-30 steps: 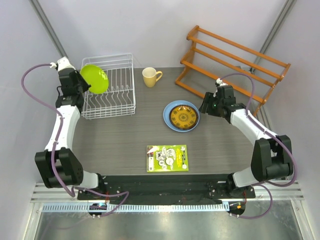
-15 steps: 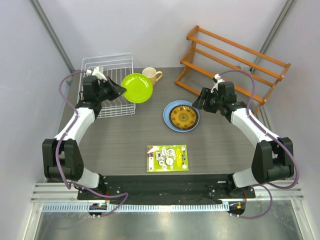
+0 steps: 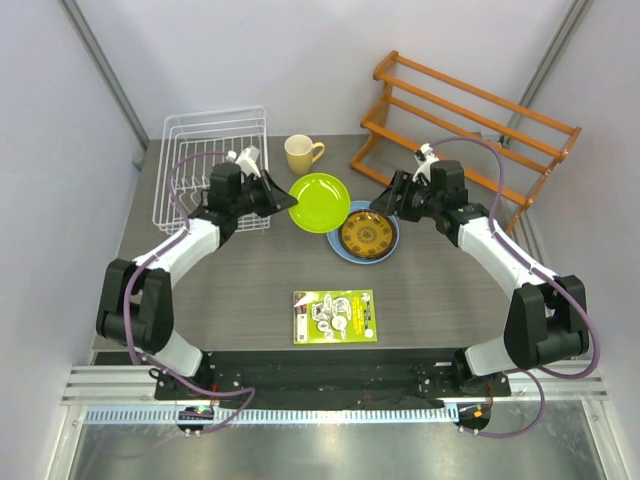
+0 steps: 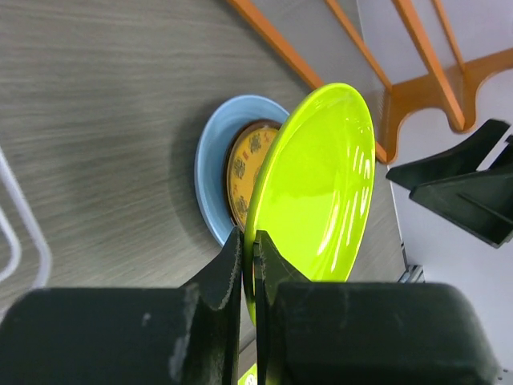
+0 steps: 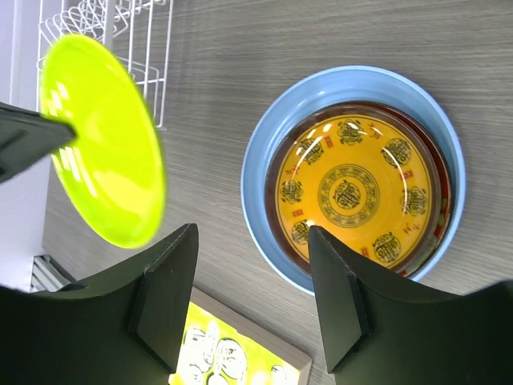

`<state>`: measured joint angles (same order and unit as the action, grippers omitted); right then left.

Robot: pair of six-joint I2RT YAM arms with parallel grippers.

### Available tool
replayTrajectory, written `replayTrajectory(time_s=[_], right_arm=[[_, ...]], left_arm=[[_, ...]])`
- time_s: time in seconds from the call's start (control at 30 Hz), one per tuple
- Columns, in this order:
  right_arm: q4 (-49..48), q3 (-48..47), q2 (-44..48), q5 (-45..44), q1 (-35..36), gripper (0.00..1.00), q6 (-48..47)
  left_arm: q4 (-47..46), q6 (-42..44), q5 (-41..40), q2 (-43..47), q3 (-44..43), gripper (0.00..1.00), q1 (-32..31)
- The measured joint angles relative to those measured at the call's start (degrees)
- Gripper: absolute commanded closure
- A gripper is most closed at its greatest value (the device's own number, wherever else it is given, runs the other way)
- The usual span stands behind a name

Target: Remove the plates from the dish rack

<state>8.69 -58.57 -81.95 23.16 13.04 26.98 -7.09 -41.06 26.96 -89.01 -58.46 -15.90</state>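
Note:
My left gripper point(image 3: 287, 199) is shut on the rim of the lime green plate point(image 3: 320, 189), holding it in the air just left of the stack; the plate also shows in the left wrist view point(image 4: 321, 184) and the right wrist view point(image 5: 104, 144). The light blue plate point(image 3: 335, 232) lies on the table with the dark red plate point(image 5: 433, 241) and yellow patterned plate point(image 3: 367, 233) stacked in it. My right gripper point(image 3: 392, 200) is open and empty, hovering at the stack's far right edge. The white dish rack point(image 3: 215, 165) at back left holds no plates.
A yellow mug point(image 3: 300, 154) stands behind the green plate. An orange wooden slatted rack point(image 3: 470, 120) is at the back right. A green printed booklet point(image 3: 335, 316) lies near the front middle.
My left gripper has carried the lime green plate from over the rack rightward to beside the stacked plates. My right gripper has shifted slightly left toward the stack.

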Motion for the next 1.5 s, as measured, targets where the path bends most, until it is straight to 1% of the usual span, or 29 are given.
replayTrajectory(time_s=[0.43, 0.57, 0.6, 0.63, 0.67, 0.73, 0.77, 0.8, 0.83, 0.87, 0.93, 1.0, 1.03, 1.17, 1.3, 1.5], right_arm=[[-3.67, -0.26, -0.74, 0.85, 3.67, 0.37, 1.73], [-4.39, -0.55, -2.49, 1.07, 4.35, 0.43, 1.92], [-4.37, -0.55, -2.93, 1.2, 4.48, 0.49, 2.05], [-4.37, -0.52, -3.3, 1.31, 4.52, 0.64, 2.12], [-4.39, -0.52, -3.56, 1.42, 4.52, 0.74, 2.1], [-4.39, -0.52, -3.74, 1.36, 4.52, 0.98, 2.21], [-4.37, -0.46, -3.72, 1.11, 4.52, 0.99, 2.19], [-4.61, -0.46, -3.72, 1.16, 4.22, 0.99, 2.47], [-4.81, -0.44, -3.72, 1.57, 4.04, 0.99, 2.54], [-4.87, -0.39, -3.67, 1.55, 4.07, 0.99, 2.56], [-5.01, -0.26, -3.41, 0.7, 4.09, 0.99, 2.51], [-4.92, 0.31, -2.93, -0.44, 3.72, 0.99, 2.51], [-4.74, 0.74, -2.54, -1.01, 3.23, 0.99, 2.54], [-3.65, 2.91, -0.44, -3.08, -1.36, 0.99, 2.4], [-2.21, 3.93, -0.04, -5.14, -6.01, 0.99, 1.38], [-0.59, 4.96, -1.29, -5.44, -6.67, 0.99, -0.28]], left_arm=[[-1.42, -0.81, -0.42, -3.13, 0.15, 1.0, -6.82], [-2.14, -0.98, -0.39, -3.21, 0.15, 1.0, -7.67], [-2.43, -1.01, -0.37, -3.21, 0.13, 1.0, -7.76], [-2.62, -1.05, -0.37, -3.21, 0.13, 1.0, -7.82], [-2.8, -1.11, -0.37, -3.21, 0.13, 1.0, -7.87], [-3.17, -1.36, -0.46, -3.21, 0.13, 1.0, -7.93], [-3.32, -1.57, -0.48, -3.21, 0.13, 1.0, -7.91], [-3.56, -1.84, -0.57, -3.21, 0.11, 0.91, -7.76], [-3.65, -2.03, -0.87, -3.21, 0.11, 0.44, -7.67], [-3.63, -2.12, -1.09, -3.21, 0.09, 0.32, -7.63], [-2.97, -1.84, -1.97, -3.21, -0.22, 0.2, -7.69], [-1.4, -0.76, -3.5, -3.23, -0.9, 0.16, -7.78], [0.07, -0.11, -4.79, -3.23, -1.53, 0.01, -7.91], [4.5, 2.82, -11.69, -2.56, -2.29, 0.01, -8.02], [9.18, 6.05, -18.86, 0.63, -2.29, 0.0, -8.02], [11.87, 10.21, -28.92, 8.52, -1.75, 0.0, -8.02]])
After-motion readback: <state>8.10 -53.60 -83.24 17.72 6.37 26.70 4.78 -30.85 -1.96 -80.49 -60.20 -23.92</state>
